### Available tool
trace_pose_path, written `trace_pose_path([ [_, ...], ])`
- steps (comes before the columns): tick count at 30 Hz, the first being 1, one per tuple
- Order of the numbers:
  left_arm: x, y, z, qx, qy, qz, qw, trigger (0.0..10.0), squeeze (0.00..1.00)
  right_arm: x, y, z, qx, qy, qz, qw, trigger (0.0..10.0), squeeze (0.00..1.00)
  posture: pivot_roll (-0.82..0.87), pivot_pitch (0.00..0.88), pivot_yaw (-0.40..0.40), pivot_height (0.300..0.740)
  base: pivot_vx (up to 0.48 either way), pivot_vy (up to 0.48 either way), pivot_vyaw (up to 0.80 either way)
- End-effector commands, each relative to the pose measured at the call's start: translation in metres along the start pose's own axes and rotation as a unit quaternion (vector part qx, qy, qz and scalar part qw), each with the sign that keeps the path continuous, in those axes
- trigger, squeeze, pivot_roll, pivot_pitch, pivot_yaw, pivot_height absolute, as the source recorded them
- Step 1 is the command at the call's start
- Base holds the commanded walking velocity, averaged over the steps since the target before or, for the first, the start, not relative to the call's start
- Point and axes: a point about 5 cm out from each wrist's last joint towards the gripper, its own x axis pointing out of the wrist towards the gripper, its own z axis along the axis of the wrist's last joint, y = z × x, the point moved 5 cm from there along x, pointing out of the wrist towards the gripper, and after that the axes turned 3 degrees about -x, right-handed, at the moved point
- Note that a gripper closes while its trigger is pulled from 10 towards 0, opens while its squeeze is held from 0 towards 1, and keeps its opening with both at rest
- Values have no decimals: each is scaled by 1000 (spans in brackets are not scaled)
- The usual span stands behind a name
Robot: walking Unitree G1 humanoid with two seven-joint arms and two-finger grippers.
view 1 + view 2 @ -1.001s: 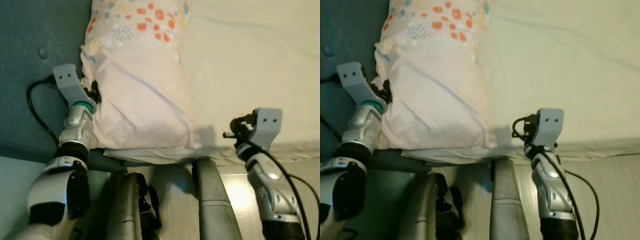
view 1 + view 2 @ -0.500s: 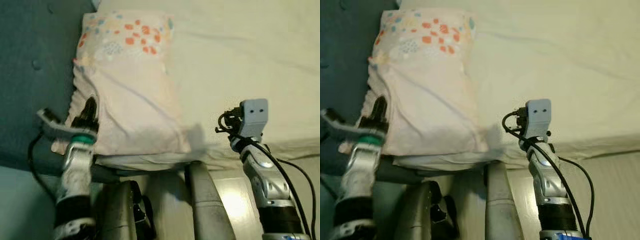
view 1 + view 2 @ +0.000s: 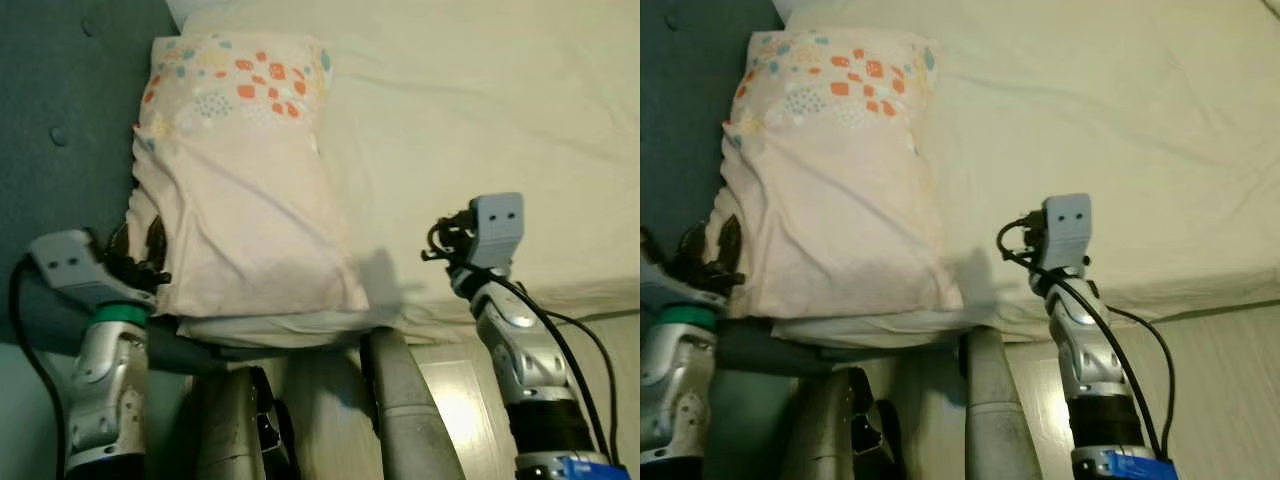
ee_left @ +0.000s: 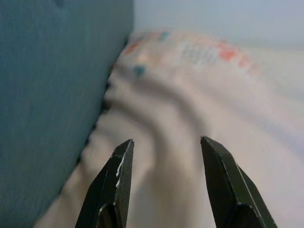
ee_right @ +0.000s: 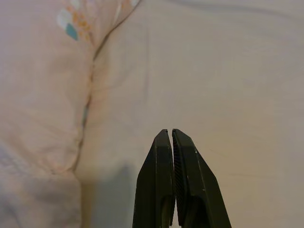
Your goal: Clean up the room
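- Left gripper (image 4: 164,156): jaws spread, holding nothing, at the near left corner of the pillow (image 3: 240,190), beside the blue headboard (image 3: 60,130).
- Right gripper (image 5: 172,142): jaws pressed together, empty, above the cream bed sheet (image 3: 480,110) just right of the pillow.
- The pillow lies on the bed along the headboard; its patterned end is farthest away.
- The pillow looks blurred in the left wrist view.

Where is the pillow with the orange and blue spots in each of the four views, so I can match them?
Left eye view: pillow at upper left, against the blue headboard.
Right eye view: pillow at upper left, on the cream sheet.
Left wrist view: pillow ahead of the open left claw.
Right wrist view: pillow beside the shut right claw.
Shared landmark: its spotted end.
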Motion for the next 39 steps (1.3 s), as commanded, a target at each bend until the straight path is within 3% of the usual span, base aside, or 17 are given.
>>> trace_pose_path([
  [1, -23, 16, -58, 29, 86, 35, 995, 10000, 0, -3, 3, -11, 11, 14, 3, 1000, 10000, 0, -246, 203, 132, 630, 0, 0, 0],
  [3, -39, 18, -91, 49, 135, 51, 988, 10000, 0, -4, 3, -12, 11, 14, 4, 1000, 10000, 0, -251, 203, 132, 630, 0, 0, 0],
  [6, -37, 4, -104, 39, 153, 46, 986, 10000, 0, -3, 1, -11, 10, 14, 6, 1000, 10000, 0, -256, 202, 122, 630, 0, 0, 0],
  [10, -33, -3, -105, 44, 152, 57, 986, 10000, 0, -1, 0, -9, 11, 10, 6, 1000, 10000, 0, -264, 200, 116, 630, 0, 0, 0],
  [14, -26, 3, -105, 43, 152, 93, 983, 10000, 0, 1, 1, -5, 9, 5, 10, 1000, 10000, 0, -279, 192, 111, 630, 0, 0, 0],
  [18, -13, 8, -102, 11, 139, 130, 982, 10000, 0, 2, 3, -3, 8, 2, 15, 1000, 10000, 0, -283, 188, 107, 630, 0, 0, 0],
  [21, 5, -10, -91, -44, 110, 107, 987, 10000, 0, 4, 5, -4, 7, 4, 20, 1000, 10000, 0, -280, 175, 106, 630, 0, 0, 0],
  [24, 4, -17, -92, -54, 112, 89, 988, 10000, 0, 5, 5, -6, 5, 10, 20, 1000, 10000, 0, -277, 169, 108, 630, 0, 0, 0],
  [27, -7, -24, -107, -66, 146, 63, 985, 10000, 0, 6, 0, -19, -10, 44, 5, 999, 10000, 0, -270, 163, 112, 630, 0, 0, 0],
  [30, -43, -25, -140, -57, 215, 24, 975, 10000, 0, 4, -15, -46, -20, 104, -35, 994, 10000, 0, -258, 155, 121, 630, 0, 0, 0],
  [31, -57, -19, -149, -46, 234, 20, 971, 10000, 0, 3, -18, -51, -18, 114, -44, 992, 10000, 0, -255, 150, 123, 630, 0, 0, 0],
  [32, -57, -19, -149, -46, 234, 20, 971, 10000, 0, 3, -18, -51, -18, 114, -44, 992, 10000, 0, -255, 150, 123, 630, 0, 0, 0],
  [33, -69, -12, -156, -38, 250, 20, 967, 10000, 0, 3, -20, -56, -12, 125, -49, 991, 10000, 0, -251, 147, 125, 630, 0, 0, 0],
  [36, -79, -3, -161, -28, 264, 23, 964, 10000, 0, 2, -21, -58, -10, 131, -55, 990, 10000, 0, -244, 144, 128, 630, 0, 0, 0],
  [38, -89, 21, -161, -11, 266, 37, 963, 10000, 0, 7, -19, -54, 17, 118, -54, 991, 10000, 0, -224, 129, 127, 630, 0, 0, 0],
  [39, -89, 21, -161, -11, 266, 37, 963, 10000, 0, 7, -19, -54, 17, 118, -54, 991, 10000, 0, -224, 129, 127, 630, 0, 0, 0],
])
